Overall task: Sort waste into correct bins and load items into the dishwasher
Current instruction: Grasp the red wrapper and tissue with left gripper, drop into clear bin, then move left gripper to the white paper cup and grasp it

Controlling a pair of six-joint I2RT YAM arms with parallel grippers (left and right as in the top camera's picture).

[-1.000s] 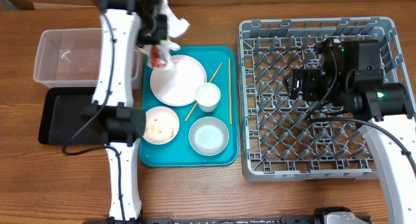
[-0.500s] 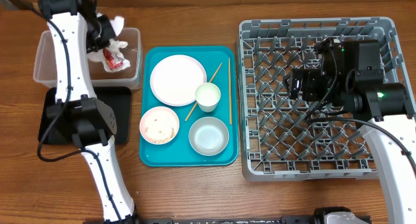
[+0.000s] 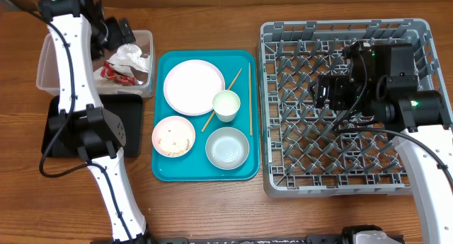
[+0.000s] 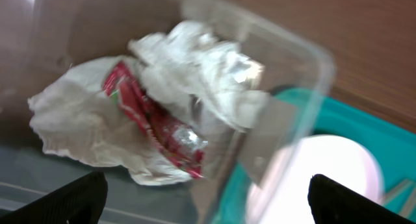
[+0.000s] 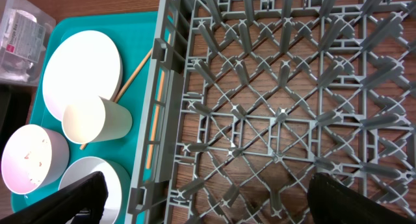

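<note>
The crumpled white napkin point(image 3: 131, 56) point(image 4: 214, 74) and the red wrapper point(image 3: 113, 73) point(image 4: 149, 120) lie loose inside the clear tub point(image 3: 49, 67) point(image 4: 305, 100). My left gripper point(image 3: 117, 27) point(image 4: 208, 208) hovers open above them and holds nothing. On the teal tray point(image 3: 244, 170) sit the plate point(image 3: 194, 87), the cup point(image 3: 226, 105), a bowl with rice crumbs point(image 3: 173, 136), an empty bowl point(image 3: 227, 147) and two chopsticks point(image 3: 250, 99). My right gripper point(image 3: 329, 92) point(image 5: 208, 204) hangs open and empty over the left part of the grey dish rack point(image 3: 340, 28) point(image 5: 279, 87).
The black tray point(image 3: 51, 131) lies in front of the tub, partly under my left arm. The rack's pegs stand well below the right gripper. Bare wooden table runs along the front edge.
My left gripper carried the napkin and wrapper left from over the teal tray to the tub, then opened. Both pieces now lie in the tub. The right arm has not moved.
</note>
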